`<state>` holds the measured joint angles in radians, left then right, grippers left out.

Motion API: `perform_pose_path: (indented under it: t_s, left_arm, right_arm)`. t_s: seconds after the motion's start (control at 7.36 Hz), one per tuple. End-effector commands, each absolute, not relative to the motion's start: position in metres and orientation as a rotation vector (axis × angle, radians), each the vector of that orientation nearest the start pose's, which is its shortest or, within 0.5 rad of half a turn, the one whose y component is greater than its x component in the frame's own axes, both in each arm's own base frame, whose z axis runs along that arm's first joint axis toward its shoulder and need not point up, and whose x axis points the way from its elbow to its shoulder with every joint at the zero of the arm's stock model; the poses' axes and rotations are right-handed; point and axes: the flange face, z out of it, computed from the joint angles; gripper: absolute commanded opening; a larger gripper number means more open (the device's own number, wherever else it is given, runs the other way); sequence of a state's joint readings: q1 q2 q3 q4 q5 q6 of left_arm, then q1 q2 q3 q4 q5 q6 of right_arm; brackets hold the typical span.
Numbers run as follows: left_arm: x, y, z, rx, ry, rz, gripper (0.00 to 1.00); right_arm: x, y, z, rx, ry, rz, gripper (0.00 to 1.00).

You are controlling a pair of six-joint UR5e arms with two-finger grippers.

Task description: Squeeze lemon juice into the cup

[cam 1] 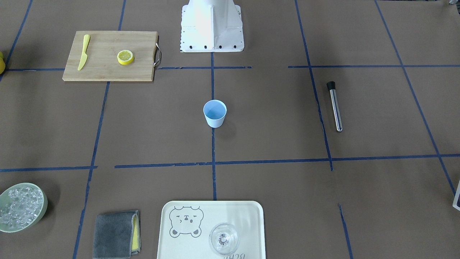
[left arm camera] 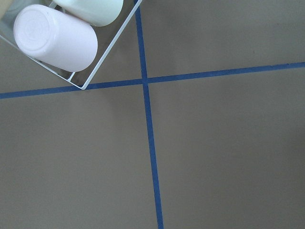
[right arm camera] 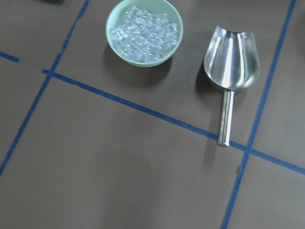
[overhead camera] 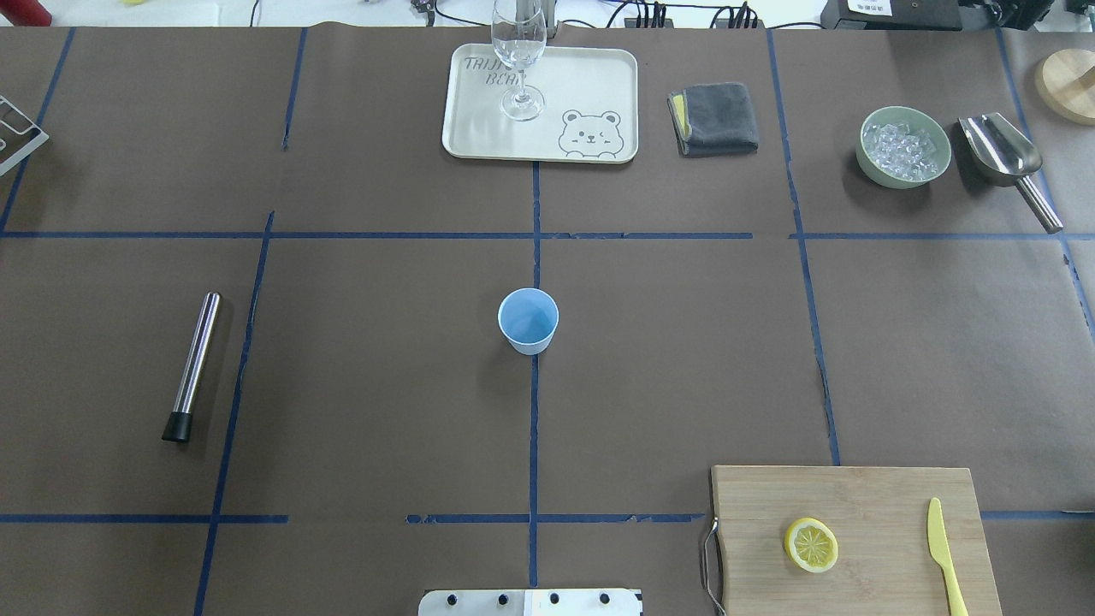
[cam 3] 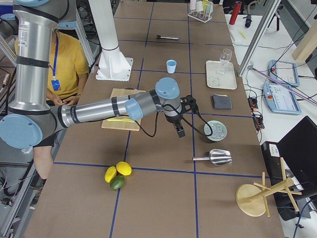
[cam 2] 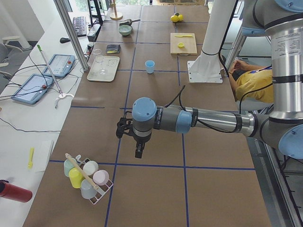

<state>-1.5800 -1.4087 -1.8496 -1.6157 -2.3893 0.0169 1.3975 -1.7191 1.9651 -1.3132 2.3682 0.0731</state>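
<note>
One lemon slice (cam 1: pixel 125 57) lies cut face up on a wooden cutting board (cam 1: pixel 104 70); it also shows in the overhead view (overhead camera: pixel 811 544). The pale-blue cup (cam 1: pixel 215 113) stands upright at the table's middle (overhead camera: pixel 528 320) and looks empty. My left gripper (cam 2: pixel 138 151) hangs over the table's left end, near a rack of cups (cam 2: pixel 87 178), far from the cup. My right gripper (cam 3: pixel 181 131) hangs beyond the board, near the ice bowl. Both grippers show only in the side views; both are open.
A yellow plastic knife (overhead camera: pixel 946 556) lies on the board. A metal muddler (overhead camera: pixel 192 366) lies to the left. A tray (overhead camera: pixel 590 85) with a clear glass (overhead camera: pixel 518 60), a grey cloth (overhead camera: pixel 714 118), a green ice bowl (overhead camera: pixel 905 147) and a metal scoop (overhead camera: pixel 1005 158) stand along the far side.
</note>
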Motion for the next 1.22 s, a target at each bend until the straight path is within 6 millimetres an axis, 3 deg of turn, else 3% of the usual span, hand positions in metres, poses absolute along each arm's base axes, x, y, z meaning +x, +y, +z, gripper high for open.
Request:
perform_pose_path:
  t_s: [0.0,0.27,0.41,0.68,0.82,1.09]
  left_arm:
    - [-0.065,-0.431,0.586,0.177,0.815,0.079,1.00]
    - [-0.065,-0.430,0.587,0.176,0.813,0.079,1.00]
    - [-0.064,-0.430,0.587,0.176,0.815,0.079,1.00]
    - [-0.065,-0.430,0.587,0.174,0.813,0.078,1.00]
    - [-0.065,-0.430,0.587,0.174,0.813,0.078,1.00]
    - [-0.065,-0.430,0.587,0.174,0.813,0.078,1.00]
  right_arm:
    - [-0.101,-0.421,0.443,0.344,-0.950,-0.277,1.00]
    - [-0.174,-0.374,0.386,0.255,-0.981,-0.164,1.00]
    - [-0.218,-0.350,0.375,0.220,-0.964,-0.136,1.00]
    - [-0.309,-0.289,0.369,0.224,-0.893,-0.070,1.00]
    - [-0.340,-0.258,0.370,0.230,-0.878,-0.076,1.00]
    - [-0.382,-0.204,0.376,0.246,-0.855,-0.038,1.00]
